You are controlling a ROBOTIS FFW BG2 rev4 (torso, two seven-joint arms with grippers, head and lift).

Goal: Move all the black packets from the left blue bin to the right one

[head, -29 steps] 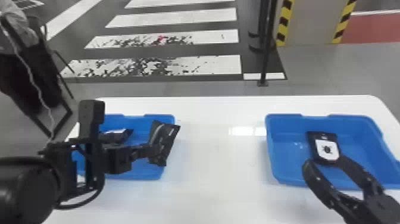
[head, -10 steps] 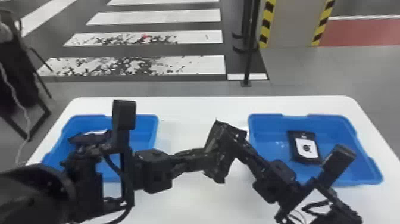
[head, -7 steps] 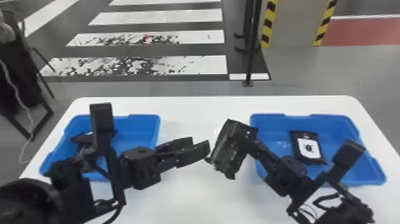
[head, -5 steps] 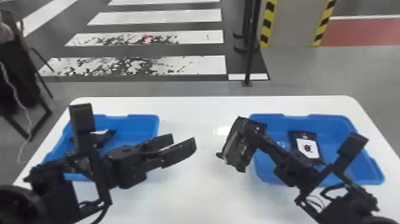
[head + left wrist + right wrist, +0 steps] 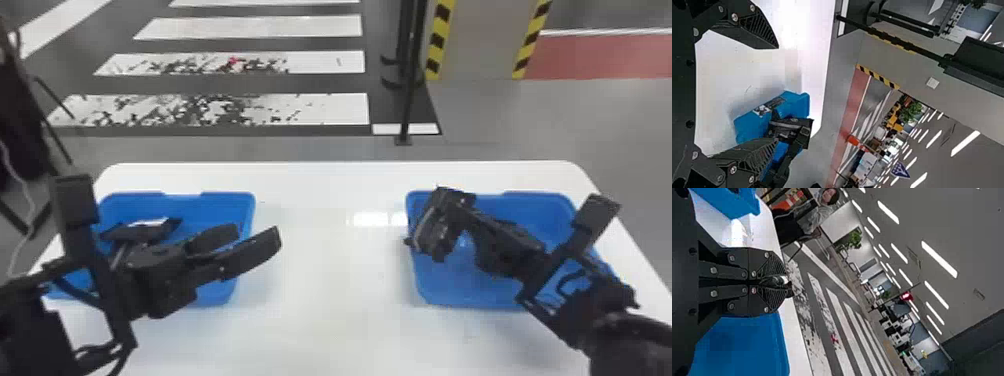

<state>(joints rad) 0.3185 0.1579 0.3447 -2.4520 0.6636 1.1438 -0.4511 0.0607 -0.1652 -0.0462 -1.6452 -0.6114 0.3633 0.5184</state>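
1. Right gripper has a black packet pinched tight, at the right bin's left side.
2. Left gripper's just hanging out, fingers spread.
3. Another packet sits in the left bin.

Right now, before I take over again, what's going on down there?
The right gripper is shut on a black packet, held up at the left side of the right blue bin. Another packet already lies in that bin. The left gripper is open and empty by the left blue bin, where at least one black packet remains to be moved.
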